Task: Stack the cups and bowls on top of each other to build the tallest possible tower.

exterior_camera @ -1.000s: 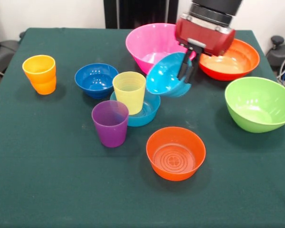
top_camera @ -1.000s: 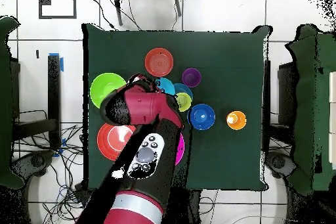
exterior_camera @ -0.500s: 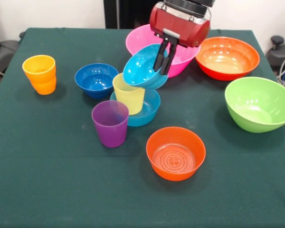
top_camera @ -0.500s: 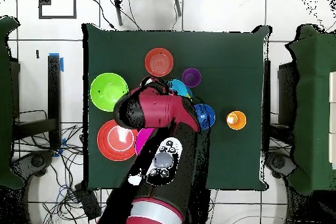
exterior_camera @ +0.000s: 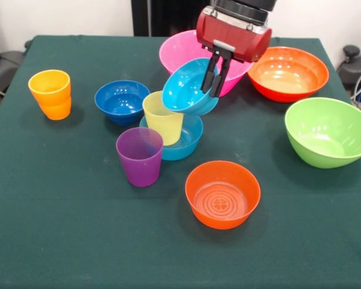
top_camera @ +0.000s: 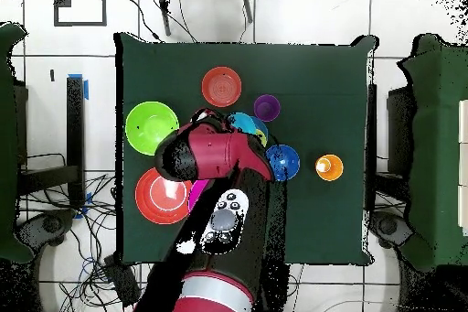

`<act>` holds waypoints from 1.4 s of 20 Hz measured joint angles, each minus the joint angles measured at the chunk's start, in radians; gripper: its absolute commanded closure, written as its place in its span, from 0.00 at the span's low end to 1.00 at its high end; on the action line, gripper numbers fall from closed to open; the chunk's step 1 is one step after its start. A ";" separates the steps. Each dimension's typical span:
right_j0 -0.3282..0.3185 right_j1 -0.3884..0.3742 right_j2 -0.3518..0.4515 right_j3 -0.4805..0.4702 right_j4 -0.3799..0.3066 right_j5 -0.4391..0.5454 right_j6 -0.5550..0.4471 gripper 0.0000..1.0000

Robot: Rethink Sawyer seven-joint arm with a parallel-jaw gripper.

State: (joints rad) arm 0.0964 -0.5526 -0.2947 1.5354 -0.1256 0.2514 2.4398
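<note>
Cyan bowl [exterior_camera: 188, 87], pinched at its rim by the closed gripper [exterior_camera: 213, 78] and tilted, has travelled left from beside the pink bowl [exterior_camera: 189, 51]. It now hangs just right of the yellow cup [exterior_camera: 163, 117], so it probably still needs centring before release.

Ten pieces in all: three cups, seven bowls.

Cups: orange [exterior_camera: 50, 94] at the left, pale yellow [exterior_camera: 163, 118] and purple [exterior_camera: 139, 156] near the middle. Small bowls, four: dark blue [exterior_camera: 121, 101], mid-blue [exterior_camera: 188, 139], cyan [exterior_camera: 189, 88], orange-red [exterior_camera: 222, 194] at the lower middle. Large bowls, three: pink [exterior_camera: 186, 53] at the top, orange-red [exterior_camera: 290, 73] at the upper right, lime green [exterior_camera: 328, 132] at the right.
</note>
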 measured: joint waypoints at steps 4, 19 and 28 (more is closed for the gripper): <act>0.000 0.000 0.008 0.003 -0.007 0.000 0.000 1.00; -0.080 -0.027 0.068 0.012 -0.067 0.000 0.000 1.00; -0.124 -0.049 0.093 0.021 -0.107 0.000 0.000 1.00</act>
State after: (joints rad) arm -0.0280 -0.6019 -0.2017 1.5561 -0.2327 0.2516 2.4398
